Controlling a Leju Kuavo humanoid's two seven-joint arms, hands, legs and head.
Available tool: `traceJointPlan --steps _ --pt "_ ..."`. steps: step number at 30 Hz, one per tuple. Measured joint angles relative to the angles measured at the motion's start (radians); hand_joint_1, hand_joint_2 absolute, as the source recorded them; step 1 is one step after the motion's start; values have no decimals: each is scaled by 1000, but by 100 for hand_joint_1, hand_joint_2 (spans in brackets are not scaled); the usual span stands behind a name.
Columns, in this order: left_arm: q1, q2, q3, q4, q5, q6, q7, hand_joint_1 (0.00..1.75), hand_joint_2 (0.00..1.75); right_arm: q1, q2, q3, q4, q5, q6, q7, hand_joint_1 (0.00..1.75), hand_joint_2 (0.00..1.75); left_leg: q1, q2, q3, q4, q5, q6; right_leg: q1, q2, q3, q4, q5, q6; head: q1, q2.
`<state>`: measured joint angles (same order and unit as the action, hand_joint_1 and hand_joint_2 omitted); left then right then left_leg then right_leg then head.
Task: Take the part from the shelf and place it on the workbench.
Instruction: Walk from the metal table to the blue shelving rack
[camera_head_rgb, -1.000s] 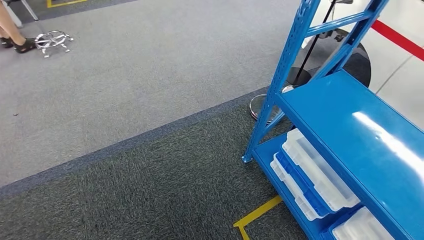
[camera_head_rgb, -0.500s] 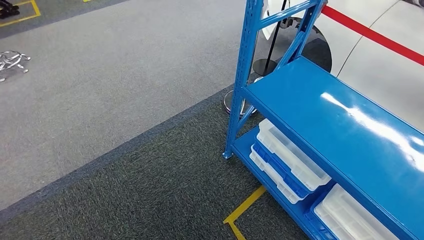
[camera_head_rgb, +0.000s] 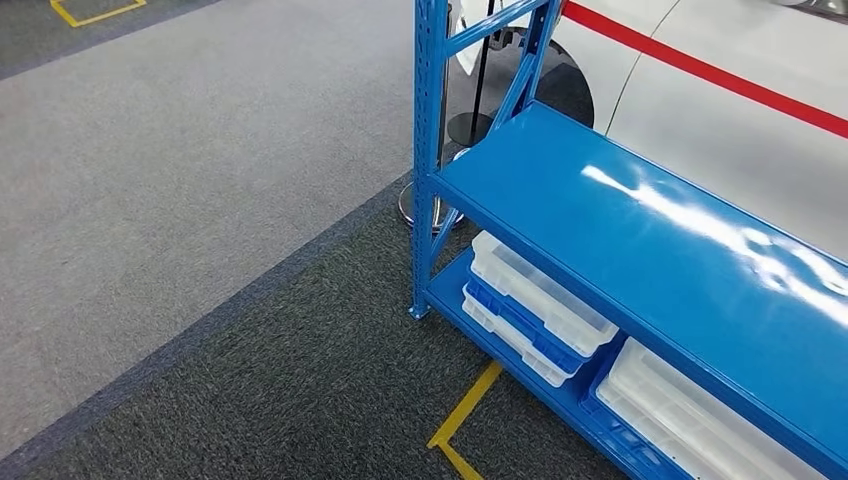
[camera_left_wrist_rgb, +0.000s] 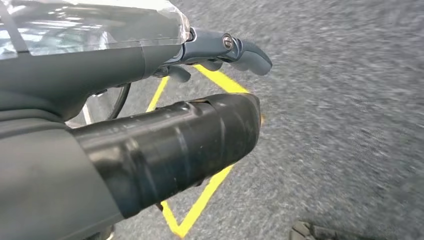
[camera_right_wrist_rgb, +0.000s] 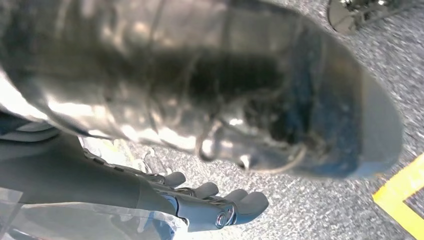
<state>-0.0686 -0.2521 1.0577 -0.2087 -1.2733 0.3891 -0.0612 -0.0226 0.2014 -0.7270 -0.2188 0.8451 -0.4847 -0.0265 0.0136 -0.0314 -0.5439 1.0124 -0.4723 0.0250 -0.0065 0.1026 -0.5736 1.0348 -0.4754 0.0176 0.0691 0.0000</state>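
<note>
A blue metal shelf (camera_head_rgb: 640, 240) fills the right half of the head view, its glossy middle board catching light. On its bottom board lie clear plastic boxes (camera_head_rgb: 540, 300) stacked with a blue one, and another clear box (camera_head_rgb: 690, 410) further right. My left hand (camera_left_wrist_rgb: 165, 145) hangs over the dark carpet with its fingers (camera_left_wrist_rgb: 245, 50) stretched out and nothing in it. My right hand (camera_right_wrist_rgb: 210, 125) also hangs over the carpet, thumb close to the camera, fingers (camera_right_wrist_rgb: 235, 205) straight and apart, holding nothing.
Yellow tape (camera_head_rgb: 462, 420) marks the dark carpet in front of the shelf and also shows as yellow tape (camera_left_wrist_rgb: 200, 200) under my left hand. A round metal stand base (camera_head_rgb: 420, 205) sits behind the shelf's corner post. A white car body with a red stripe (camera_head_rgb: 720, 80) stands behind.
The whole head picture has shifted: the camera turned towards the shelf, which now sits further left with more of it in view. The person's feet and chrome base have left the picture.
</note>
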Motion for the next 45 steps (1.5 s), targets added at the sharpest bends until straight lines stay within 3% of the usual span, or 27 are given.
traceJointPlan --steps 1,3,5,6,7,8,10,12,14,16,18,20,21,22,23,25,27,29,30,32,34,36,37,39,41,43,45 --pt "0 1 4 0 6 0 -4 0 0 -1 0 0 0 6 0 0 0 0 2 12 2 -6 4 6 1 -25 -12 26 -17 5 1 0" --pt "2 4 14 0 21 -2 -12 0 0 -7 1 2 0 18 0 -3 0 0 3 38 3 -10 5 13 0 -78 -67 137 -79 15 2 0" --pt "3 8 24 0 35 -3 -16 0 0 -12 1 6 0 29 0 -10 0 0 2 66 3 -9 2 15 -6 -93 -127 253 -122 23 3 0" --pt "3 10 29 0 39 -3 -17 0 0 -13 1 8 0 34 0 -12 0 0 2 79 4 -9 -1 14 -9 -96 -135 268 -117 26 3 0" --pt "3 11 34 0 42 -3 -17 0 0 -14 2 10 0 37 0 -13 0 0 2 91 7 -8 -3 12 -12 -101 -121 241 -92 28 3 0" --pt "2 11 38 0 44 -3 -17 0 0 -14 2 12 0 40 -1 -13 0 0 3 102 11 -8 -7 9 -14 -112 -88 178 -54 28 3 0" --pt "2 12 43 0 45 -2 -17 0 0 -16 2 15 1 43 -1 -11 0 0 0 120 19 -6 -16 -1 -11 -155 -19 42 -2 20 2 0" --pt "1 12 46 0 44 -1 -17 0 0 -18 3 16 1 46 -1 -8 0 0 -4 135 26 -6 -22 -14 -3 -175 4 -8 6 6 2 0" --pt "-1 13 48 0 43 0 -17 0 0 -18 4 17 2 47 -1 -7 0 0 -3 148 35 -8 -27 -27 -1 -152 3 -10 8 -8 2 0" --pt "-3 14 49 0 42 -1 -18 0 0 -18 6 17 2 47 -1 -6 0 0 2 116 32 17 -51 -38 -6 -131 5 -16 12 -22 2 0" --pt "-2 16 51 0 42 -1 -19 0 0 -20 8 17 3 46 -1 -6 0 0 5 60 -12 118 -112 -44 -7 -110 6 -19 15 -33 1 0" --pt "1 18 55 0 42 -1 -21 0 0 -21 9 17 3 46 -1 -6 0 0 5 42 -76 249 -165 -44 -4 -85 3 -16 15 -38 1 0" --pt "3 18 57 0 42 -1 -22 0 0 -21 10 17 3 46 0 -6 0 0 5 40 -95 281 -166 -43 -2 -69 3 -15 15 -39 1 0" --pt "4 19 59 0 42 -1 -24 0 0 -21 10 17 3 46 0 -6 0 0 5 39 -96 273 -144 -40 -1 -54 3 -12 14 -39 1 0" --pt "5 19 60 0 42 -1 -25 0 0 -21 10 17 3 46 0 -6 0 0 5 34 -79 226 -106 -36 0 -38 4 -10 13 -39 1 0" --pt "6 21 61 0 43 -2 -27 0 0 -21 12 17 4 45 1 -6 0 0 6 -7 -27 88 -35 -26 1 -11 4 -7 11 -36 1 0" --pt "4 24 62 0 43 -2 -28 0 0 -23 14 17 4 44 4 -8 0 0 4 -40 1 13 -15 -19 -1 11 -1 -5 12 -26 1 0" --pt "0 25 63 0 42 -3 -29 0 0 -22 15 17 5 43 7 -9 0 0 2 -31 6 4 -16 -13 -4 29 -6 -7 15 -11 1 0" --pt "-2 25 63 0 42 -3 -29 0 0 -20 15 17 5 42 8 -9 0 0 3 -20 10 -3 -12 -7 -4 22 -7 -5 14 -5 1 0" --pt "-2 26 63 0 42 -3 -30 0 0 -19 15 17 6 41 10 -9 0 0 8 6 18 -17 -4 6 -1 -29 -28 39 -16 4 2 0" --pt "1 26 63 0 42 -3 -30 0 0 -22 15 17 6 40 13 -10 0 0 6 35 20 -21 -4 13 -3 -80 -87 154 -77 11 4 0" --pt "4 26 63 0 42 -3 -30 0 0 -24 15 17 6 39 15 -10 0 0 5 64 21 -20 -7 13 -9 -91 -139 252 -108 19 4 0" --pt "4 26 63 0 41 -4 -31 0 0 -24 15 17 6 39 15 -10 0 0 6 78 23 -20 -10 12 -13 -95 -141 254 -96 22 4 0" --pt "4 25 63 0 40 -4 -31 0 0 -21 14 16 6 39 15 -9 0 0 6 101 31 -18 -17 5 -17 -118 -85 148 -30 24 4 0" --pt "3 25 63 0 38 -5 -32 0 0 -22 14 16 6 39 15 -9 0 0 2 120 38 -15 -28 -8 -11 -156 -21 27 15 16 4 0" --pt "1 25 63 0 37 -5 -32 0 0 -24 14 16 6 39 15 -10 0 0 -2 137 45 -15 -36 -20 -3 -163 -7 -6 16 2 3 0" --pt "-4 25 63 0 37 -5 -33 0 0 -22 14 16 6 39 15 -10 0 0 0 145 56 -16 -43 -32 -4 -141 -7 -9 16 -12 2 0"
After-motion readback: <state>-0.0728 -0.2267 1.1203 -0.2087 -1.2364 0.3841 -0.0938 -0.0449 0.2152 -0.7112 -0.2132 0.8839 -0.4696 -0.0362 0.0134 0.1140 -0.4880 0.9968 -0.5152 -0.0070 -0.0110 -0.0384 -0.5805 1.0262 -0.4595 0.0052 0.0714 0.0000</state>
